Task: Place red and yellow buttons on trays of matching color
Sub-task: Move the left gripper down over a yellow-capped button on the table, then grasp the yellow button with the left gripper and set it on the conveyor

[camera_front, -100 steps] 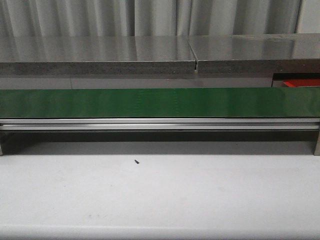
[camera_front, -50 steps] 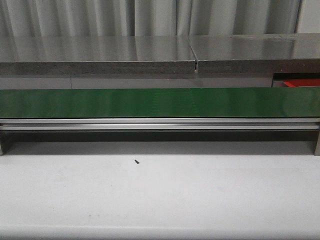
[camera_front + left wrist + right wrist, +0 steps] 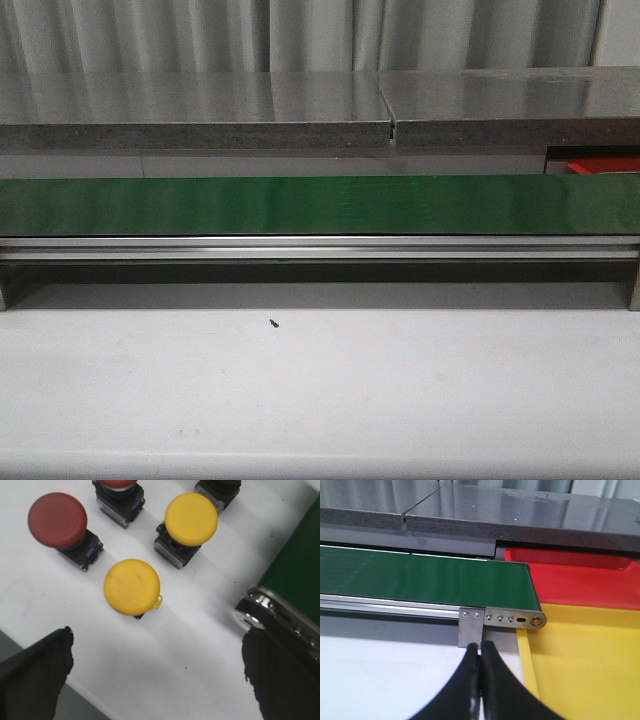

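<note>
- Overhead, the left claw [image 3: 155, 680] is hanging released above the white bench [image 3: 200, 645], its two black fingers [image 3: 35, 680] standing wide apart with nothing between them.
- Below that gap, a yellow button [image 3: 132, 586] is sitting on the bench, its cap facing up and its dark base barely showing.
- Beyond it, a second yellow button [image 3: 191, 519] is standing on a black base, with a red button [image 3: 57, 520] well to one side of it on a like base.
- Two more buttons are being cut off by the frame: one with a red cap [image 3: 116, 484], the other too cropped to tell its colour.
- Beside the buttons, the green belt [image 3: 300, 565] is ending at a shiny metal roller bracket [image 3: 260, 612].
- Meanwhile the right claw [image 3: 480, 680] is staying clenched, its fingers pressed together and gripping nothing.
- Past the belt's other end [image 3: 420, 577], the red tray [image 3: 580, 580] is lying against the yellow tray [image 3: 590, 660], the yellow one nearer the claw.
- From the front, only a red sliver of tray [image 3: 600, 165] is showing behind the belt [image 3: 320, 205] at the bench's far right corner; neither claw is appearing there.
</note>
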Robot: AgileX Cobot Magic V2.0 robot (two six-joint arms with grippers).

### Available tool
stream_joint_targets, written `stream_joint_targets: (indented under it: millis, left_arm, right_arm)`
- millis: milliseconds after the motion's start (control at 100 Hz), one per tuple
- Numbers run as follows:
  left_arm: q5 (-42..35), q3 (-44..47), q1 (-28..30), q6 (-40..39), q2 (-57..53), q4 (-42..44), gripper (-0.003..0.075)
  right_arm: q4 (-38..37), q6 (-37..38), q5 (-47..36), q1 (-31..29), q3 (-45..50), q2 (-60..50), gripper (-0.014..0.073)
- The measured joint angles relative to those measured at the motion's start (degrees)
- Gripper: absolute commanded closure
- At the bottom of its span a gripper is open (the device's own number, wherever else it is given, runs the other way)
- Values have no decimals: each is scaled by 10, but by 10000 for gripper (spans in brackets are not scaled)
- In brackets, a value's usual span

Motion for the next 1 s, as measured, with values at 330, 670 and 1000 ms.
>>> stream_joint_targets:
  millis: [330, 670, 1000]
  left_arm:
    - [-7, -30, 1, 0, 76, 2, 83]
    - [-30, -32, 23, 0, 129, 4, 83]
    - [-39, -32, 27, 0, 136, 4, 358]
  right_arm:
    - [0, 0, 0, 0, 0, 0, 662]
    - [0, 0, 0, 0, 0, 0, 662]
    - [0, 0, 0, 0, 0, 0, 662]
